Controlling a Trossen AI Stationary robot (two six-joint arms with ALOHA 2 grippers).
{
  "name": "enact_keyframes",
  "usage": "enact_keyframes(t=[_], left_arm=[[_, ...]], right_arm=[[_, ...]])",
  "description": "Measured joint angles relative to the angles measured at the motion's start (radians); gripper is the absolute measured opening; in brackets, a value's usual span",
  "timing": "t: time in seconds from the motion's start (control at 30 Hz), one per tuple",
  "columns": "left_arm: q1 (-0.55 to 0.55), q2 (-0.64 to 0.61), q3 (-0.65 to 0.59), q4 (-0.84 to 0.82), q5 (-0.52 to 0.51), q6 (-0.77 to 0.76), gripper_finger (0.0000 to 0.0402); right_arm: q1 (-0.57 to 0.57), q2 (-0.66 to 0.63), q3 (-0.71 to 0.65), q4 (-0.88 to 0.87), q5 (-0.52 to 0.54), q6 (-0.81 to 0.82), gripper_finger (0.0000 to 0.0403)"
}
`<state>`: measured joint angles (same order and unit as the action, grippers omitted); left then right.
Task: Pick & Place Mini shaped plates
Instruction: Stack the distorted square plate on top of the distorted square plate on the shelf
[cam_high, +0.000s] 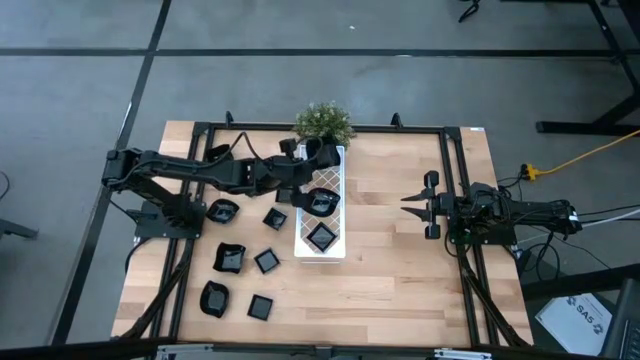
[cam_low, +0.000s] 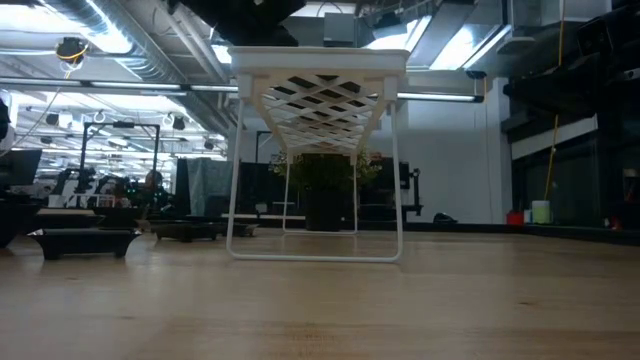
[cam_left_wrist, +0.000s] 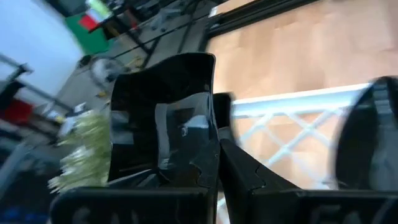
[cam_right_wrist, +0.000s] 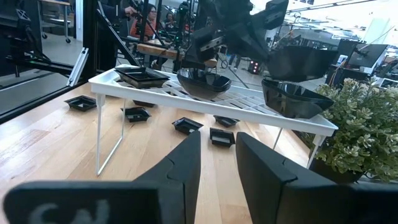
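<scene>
— Left gripper (cam_high: 312, 158)?
— Stretched from the left edge of the table (cam_high: 400, 290) to its middle, above the tray (cam_high: 335, 180), over the tray's end next to the plant (cam_high: 323, 122). Closed on one plate (cam_left_wrist: 163, 121), fingers (cam_left_wrist: 249, 177) tight on its rim. Holds it in the air, tilted, with the white lattice below it.

— And the plant itself?
— At the middle of one long edge of the table, just beside the tray's end.

— Other dishes on the tray?
— Three. A square plate (cam_high: 320, 237) flat at the end away from the plant, a round plate (cam_high: 320, 202) around the middle of the tray, another at the plant end, under the held one. Apart from each other, the first two under no gripper.

— And on the wood?
— Eight plates (cam_high: 222, 211), all between the tray and the left edge, spread loosely. None touching another, none stacked.

— Right gripper (cam_high: 408, 203)?
— Near the right edge, about halfway along it, raised above the wood and pointing toward the tray, well apart from it. Fingers parted by only a narrow gap, nothing between them.

— From table height?
— Tray on thin white legs, well clear of the wood, plant behind it; two of the loose dishes flat on the wood to one side.
</scene>
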<state>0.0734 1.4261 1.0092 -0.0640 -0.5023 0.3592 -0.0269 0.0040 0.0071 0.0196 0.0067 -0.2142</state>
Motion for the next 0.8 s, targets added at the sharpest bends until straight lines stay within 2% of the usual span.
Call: enact_keyframes(t=[0.1,0.5,0.67,0.8], left_arm=[[0.0,0.0,0.0,0.0,-0.053,-0.005,0.0022],[0.0,-0.006,0.0,-0.002,-0.069,0.018,0.0099],[-0.014,-0.052,0.0,-0.039,-0.109,0.051,0.0114],[-0.034,-0.104,0.0,-0.126,-0.109,0.012,0.0115]], right_arm=[[0.0,0.0,0.0,0.0,0.0,0.0,0.0102],[0.0,0.0,0.0,0.0,0.0,0.0,0.0102],[0.0,0.0,0.0,0.0,0.0,0.0,0.0102],[0.0,0.0,0.0,0.0,0.0,0.0,0.0102]])
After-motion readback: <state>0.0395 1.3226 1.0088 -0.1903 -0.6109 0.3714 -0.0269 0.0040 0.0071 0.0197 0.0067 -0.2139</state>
